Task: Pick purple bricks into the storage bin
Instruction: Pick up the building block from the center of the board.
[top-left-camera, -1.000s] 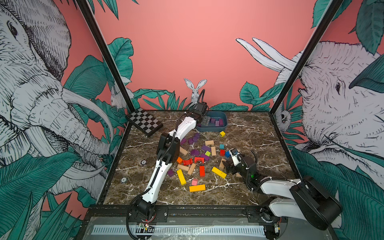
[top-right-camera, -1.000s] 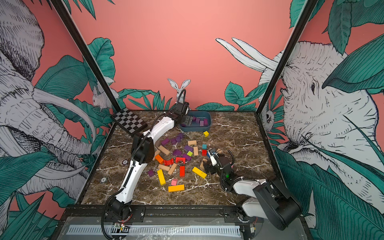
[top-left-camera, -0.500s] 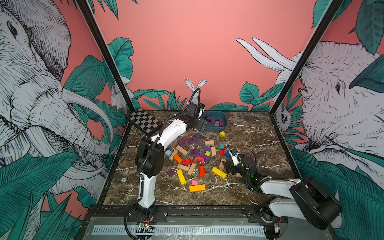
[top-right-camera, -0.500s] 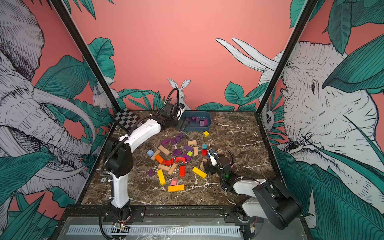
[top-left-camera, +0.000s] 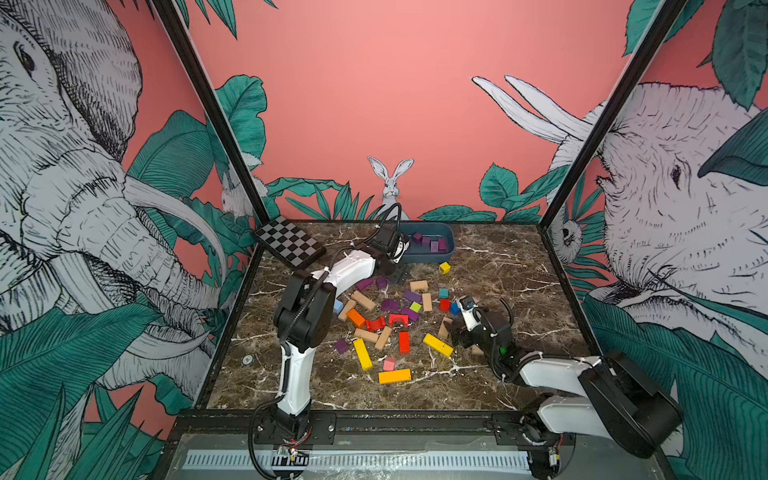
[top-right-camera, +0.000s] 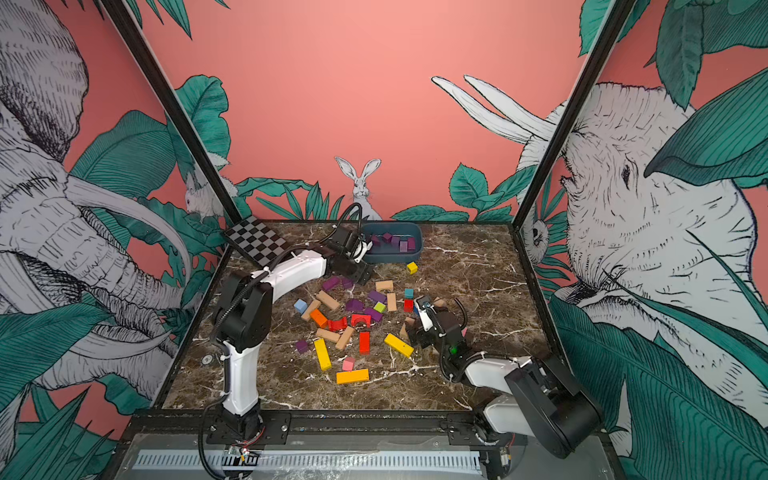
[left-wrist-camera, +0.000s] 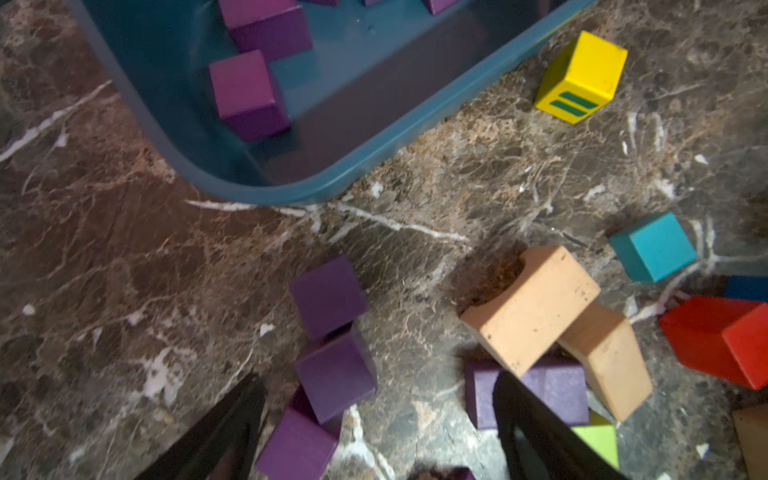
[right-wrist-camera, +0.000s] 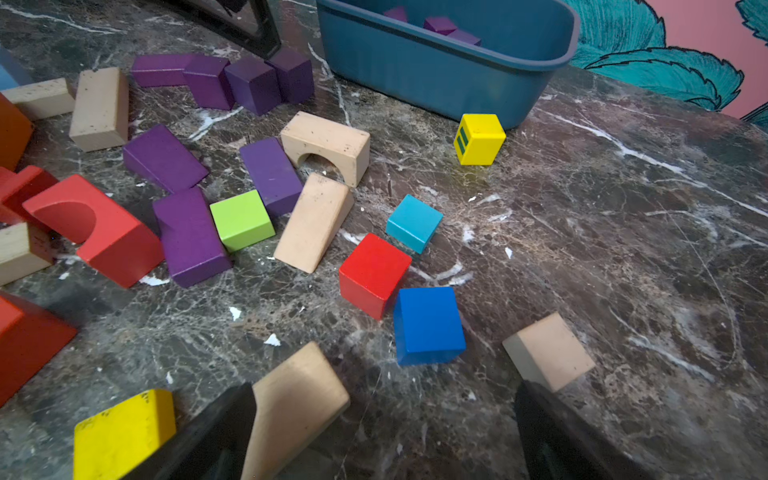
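1. Checkerboard slab (top-left-camera: 291, 247): well left of the storage bin (top-left-camera: 428, 258), by the back corner.

2. My left gripper (left-wrist-camera: 376, 380): just in front of the bin's left corner, low over the marble table (left-wrist-camera: 124, 270). The jaws are spread wide and grip nothing. A row of three purple cubes (left-wrist-camera: 334, 374) lies between my fingers (left-wrist-camera: 232, 424).

3. Purple bricks (right-wrist-camera: 253, 83), loose:
- The cube row and one bar lie just in front of the bin's left end.
- Three purple bars (right-wrist-camera: 189, 237) lie farther in front, mixed with tan, red and green blocks.
- A lone purple cube (top-left-camera: 341, 345) sits well in front and to the left of the bin.

4. Purple bricks, stored: several lie on the bin's floor in both top views. My left wrist view shows two of them near the bin's corner.

5. Yellow cube with green stripes (left-wrist-camera: 582, 77): just beside the bin's front wall, toward its right end.

6. Teal cube (right-wrist-camera: 413, 222), red cube (right-wrist-camera: 374, 274) and blue cube (right-wrist-camera: 428, 324): in front of the bin's right end. The red and blue cubes are close together.

7. My right gripper (right-wrist-camera: 386, 386): well in front of the bin's right end. The jaws are fully spread and empty. A tan wedge (right-wrist-camera: 291, 399) lies beside one finger and a tan block (right-wrist-camera: 548, 353) near the other.
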